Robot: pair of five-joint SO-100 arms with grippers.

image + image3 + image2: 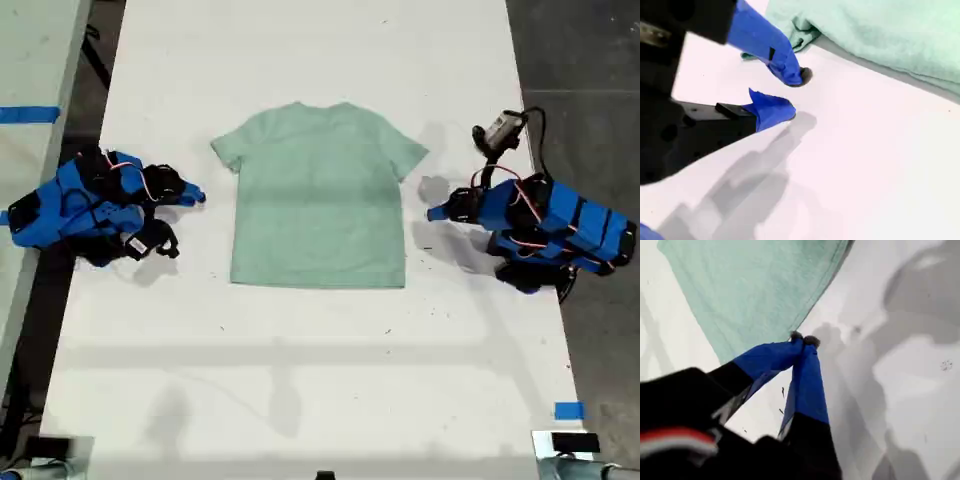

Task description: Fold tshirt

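- The tshirt [318, 200] is lying flat in the middle of the bench [300, 380], between the two arms and not yet folded.
- My first end effector [804, 338] is sitting with its tips together, just short of the cloth's edge; I judge it needs opening before pinching.
- My second end effector [792, 92] is hovering with its jaws apart beside a sleeve [802, 32], so I am aiming to pinch one layer low and carry it across evenly.
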